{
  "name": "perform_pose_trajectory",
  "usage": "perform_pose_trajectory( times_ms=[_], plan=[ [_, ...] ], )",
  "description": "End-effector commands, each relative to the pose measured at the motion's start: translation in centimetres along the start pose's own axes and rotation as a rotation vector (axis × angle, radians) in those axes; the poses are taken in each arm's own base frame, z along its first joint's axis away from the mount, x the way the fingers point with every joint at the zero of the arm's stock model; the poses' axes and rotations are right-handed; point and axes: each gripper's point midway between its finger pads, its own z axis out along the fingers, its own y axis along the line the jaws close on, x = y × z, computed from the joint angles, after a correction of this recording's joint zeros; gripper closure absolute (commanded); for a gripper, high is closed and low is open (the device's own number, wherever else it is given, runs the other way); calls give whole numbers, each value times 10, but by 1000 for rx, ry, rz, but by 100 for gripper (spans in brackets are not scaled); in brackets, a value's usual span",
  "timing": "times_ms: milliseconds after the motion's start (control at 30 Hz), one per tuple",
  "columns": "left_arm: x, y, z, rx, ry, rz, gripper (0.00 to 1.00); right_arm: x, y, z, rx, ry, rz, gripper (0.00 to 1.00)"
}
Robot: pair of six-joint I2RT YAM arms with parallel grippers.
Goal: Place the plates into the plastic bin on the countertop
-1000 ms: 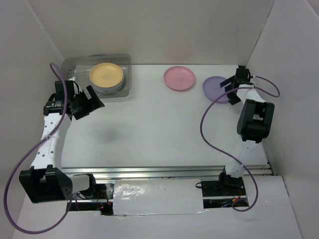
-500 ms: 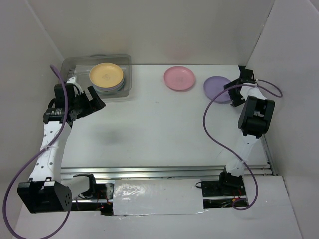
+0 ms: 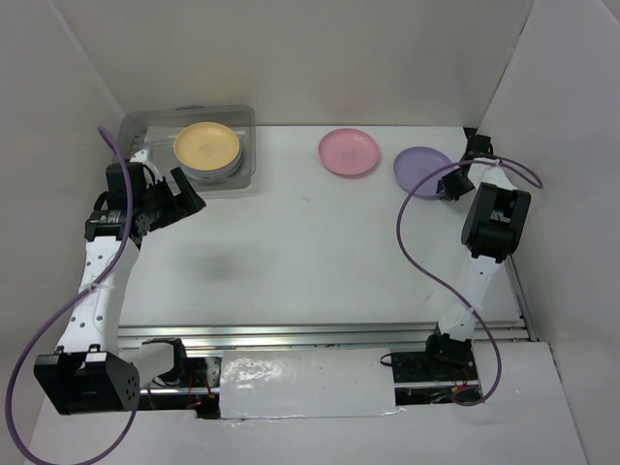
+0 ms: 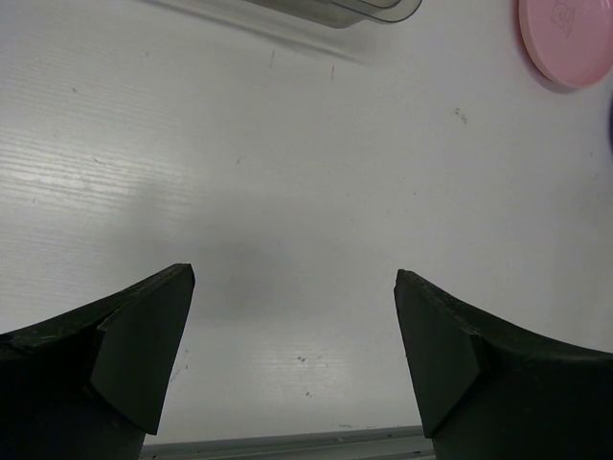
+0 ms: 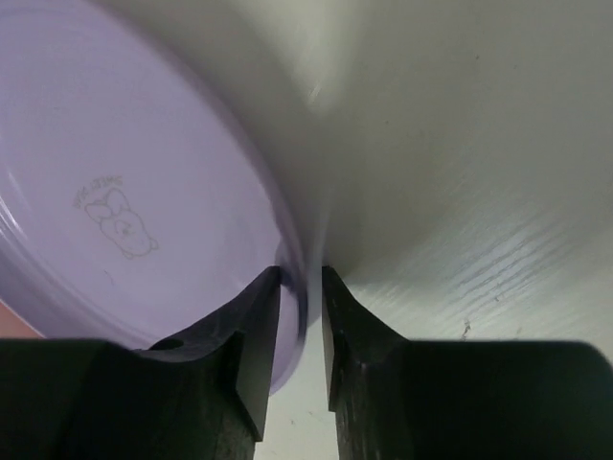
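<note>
A purple plate (image 3: 421, 167) lies on the white countertop (image 3: 310, 242) at the back right. Its rim (image 5: 292, 259) stands between the fingers of my right gripper (image 5: 302, 278), which is closing on it from the right side (image 3: 450, 182). A pink plate (image 3: 349, 151) lies just left of it, also seen in the left wrist view (image 4: 570, 38). The plastic bin (image 3: 247, 145) at the back left holds a stack of plates with an orange-yellow plate (image 3: 206, 145) on top. My left gripper (image 3: 184, 203) hangs open and holds nothing in front of the bin, over bare countertop (image 4: 294, 278).
White walls close in the countertop at the back and on both sides. The right wall is close behind the right gripper. A metal rail (image 3: 320, 334) runs along the front edge. A corner of the bin (image 4: 364, 10) shows in the left wrist view.
My right gripper has come down to the purple plate's right rim and is closing on it. The left arm shifted a little, then held still.
</note>
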Motion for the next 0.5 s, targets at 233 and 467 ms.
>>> perform_pose_trajectory(
  times_ms=[233,467],
  plan=[
    [-9,-13,-1,66,-28,21,1,14,-16,-21,-3,35,-81,100],
    [-3,-115,4,517,32,-11,1,67,53,-152,-136,-239,-269,100]
  ],
)
